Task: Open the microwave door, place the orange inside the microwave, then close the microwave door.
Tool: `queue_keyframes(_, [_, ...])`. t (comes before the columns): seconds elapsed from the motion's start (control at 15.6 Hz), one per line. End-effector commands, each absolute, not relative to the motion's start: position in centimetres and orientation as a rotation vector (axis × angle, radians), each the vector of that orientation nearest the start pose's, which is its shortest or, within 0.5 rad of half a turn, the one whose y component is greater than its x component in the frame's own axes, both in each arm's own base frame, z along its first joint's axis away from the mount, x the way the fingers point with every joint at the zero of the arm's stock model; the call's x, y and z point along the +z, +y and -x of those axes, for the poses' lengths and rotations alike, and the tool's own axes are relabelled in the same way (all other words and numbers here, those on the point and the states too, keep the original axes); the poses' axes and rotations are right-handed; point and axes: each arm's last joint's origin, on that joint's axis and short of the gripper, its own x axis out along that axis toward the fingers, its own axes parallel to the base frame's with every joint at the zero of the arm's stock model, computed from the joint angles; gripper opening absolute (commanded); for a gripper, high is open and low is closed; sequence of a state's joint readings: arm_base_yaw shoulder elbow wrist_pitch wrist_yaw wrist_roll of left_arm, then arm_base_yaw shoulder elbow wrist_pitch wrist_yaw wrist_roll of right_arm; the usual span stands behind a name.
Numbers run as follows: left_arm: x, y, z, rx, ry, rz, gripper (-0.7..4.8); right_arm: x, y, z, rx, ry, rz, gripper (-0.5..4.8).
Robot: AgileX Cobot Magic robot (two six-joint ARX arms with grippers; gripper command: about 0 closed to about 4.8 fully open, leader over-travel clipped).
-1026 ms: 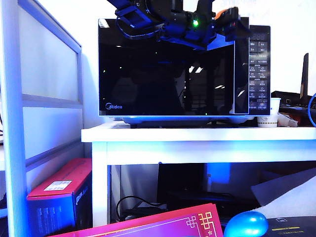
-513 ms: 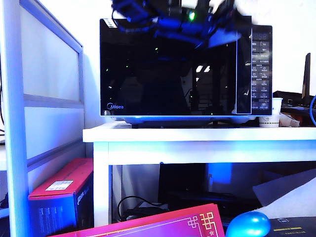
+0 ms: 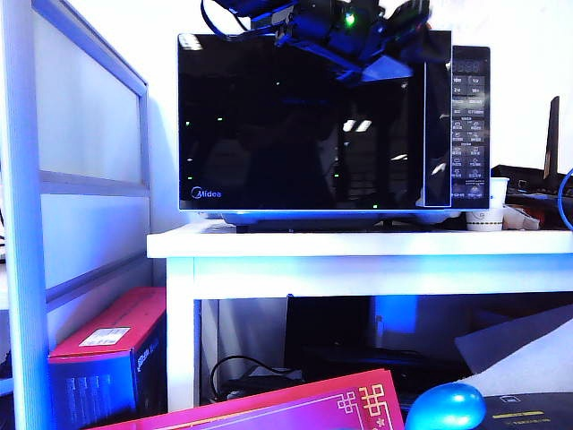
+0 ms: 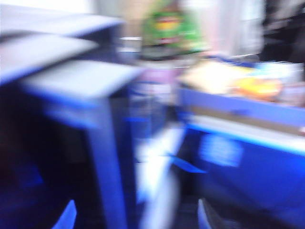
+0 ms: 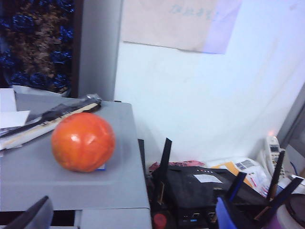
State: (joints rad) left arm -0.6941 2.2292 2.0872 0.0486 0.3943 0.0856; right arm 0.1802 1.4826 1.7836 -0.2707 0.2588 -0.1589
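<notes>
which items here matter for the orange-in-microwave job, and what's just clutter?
Job:
- microwave, door shut
- orange on the grey top
- left claw, open, view blurred
- right claw, open, near the orange

Clutter:
- router
- paper cup
- red box
- blue rounded object

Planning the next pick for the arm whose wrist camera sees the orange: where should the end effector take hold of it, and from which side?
Grip the orange across its widest middle, approaching level from the camera's side. It is round, sits free on the microwave's flat grey top, and a dark strip lies just behind it, so the near side looks clearer. The right end effector is open and short of it.
</notes>
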Motion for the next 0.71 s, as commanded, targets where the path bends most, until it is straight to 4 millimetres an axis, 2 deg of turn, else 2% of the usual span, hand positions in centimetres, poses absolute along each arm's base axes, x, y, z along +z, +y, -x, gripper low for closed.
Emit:
queue_keyframes(0.06, [32.9, -35.2, -39.8, -1.065, -0.024, -0.099, 3.42, 50.3, 4.8, -30.2, -0.080, -0.045, 0.150, 4.79])
queue_keyframes(0.26, [32.3, -36.0, -39.7, -1.079, -0.059, -0.094, 3.56, 50.3, 4.9, -30.2, -0.066, -0.046, 0.150, 4.79])
queue_keyframes(0.32, [32.2, -36.2, -39.7, -1.080, -0.074, -0.091, 3.79, 50.4, 4.9, -30.2, -0.066, -0.047, 0.150, 4.79])
queue_keyframes(0.51, [31.2, -36.6, -40.2, -1.084, -0.075, -0.079, 3.79, 50.4, 4.9, -30.2, -0.065, -0.047, 0.150, 4.79])
queue_keyframes(0.71, [30.6, -37.2, -40.2, -1.205, -0.079, -0.078, 3.77, 50.4, 4.9, -30.2, -0.066, -0.047, 0.150, 4.79])
